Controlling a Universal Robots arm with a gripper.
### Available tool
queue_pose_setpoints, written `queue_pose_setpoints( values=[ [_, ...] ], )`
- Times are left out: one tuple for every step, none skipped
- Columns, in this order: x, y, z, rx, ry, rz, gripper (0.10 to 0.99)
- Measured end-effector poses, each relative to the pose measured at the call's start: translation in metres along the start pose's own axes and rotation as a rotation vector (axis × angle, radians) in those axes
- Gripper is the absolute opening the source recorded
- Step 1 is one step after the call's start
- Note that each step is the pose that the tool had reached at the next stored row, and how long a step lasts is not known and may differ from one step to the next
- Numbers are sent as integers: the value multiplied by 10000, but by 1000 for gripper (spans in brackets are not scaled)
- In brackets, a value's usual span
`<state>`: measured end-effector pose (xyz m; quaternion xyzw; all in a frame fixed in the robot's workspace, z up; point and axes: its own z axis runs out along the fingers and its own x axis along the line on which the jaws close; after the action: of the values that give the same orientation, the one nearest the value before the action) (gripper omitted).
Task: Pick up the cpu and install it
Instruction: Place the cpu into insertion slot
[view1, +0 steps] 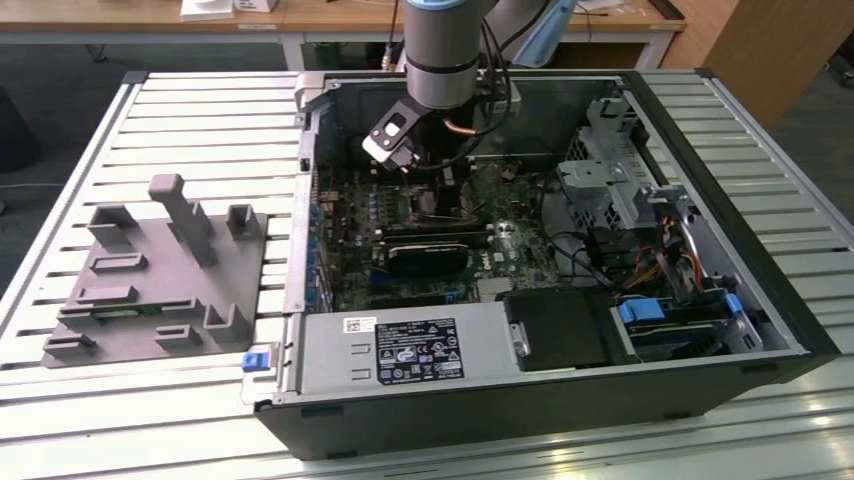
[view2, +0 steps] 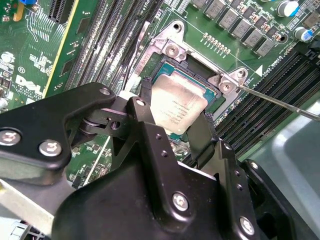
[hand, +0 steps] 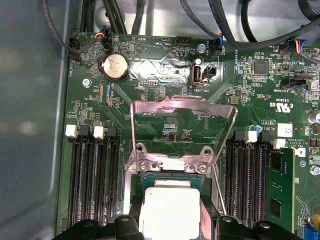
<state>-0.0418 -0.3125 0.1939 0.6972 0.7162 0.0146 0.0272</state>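
- A grey tray (view1: 147, 290) sat on the slatted surface (view1: 200, 100), left of the open computer case (view1: 534, 420).
- Inside the case lay the motherboard (view1: 400, 215), its socket (hand: 136, 172) open, load plate (hand: 182, 107) raised.
- The claw (view2: 172, 116) was closed on the cpu (view2: 180, 106) at that socket, fingers (view2: 143, 111) against opposite edges.

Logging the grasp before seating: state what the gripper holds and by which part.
The gripper holds the chip by two opposite side edges, its metal top left bare, right at the open socket.
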Motion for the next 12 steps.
queue_pose_setpoints(
  values=[
    [1,1,2,-3,5,0,545],
    [1,1,2,-4,3,0,545],
    [1,1,2,-3,2,0,604],
    [0,0,1,-1,-2,0,604],
    [-1,0,0,0,-3,0,667],
    [-1,0,0,1,-4,0,667],
    [-1,0,0,1,-4,0,667],
    [-1,0,0,1,-4,-1,667],
    [-1,0,-1,2,-5,0,667],
    [-1,0,-5,3,-7,0,667],
    [-1,0,-13,1,-5,0,667],
    [-1,1,-24,1,-4,0,667]
  ],
)
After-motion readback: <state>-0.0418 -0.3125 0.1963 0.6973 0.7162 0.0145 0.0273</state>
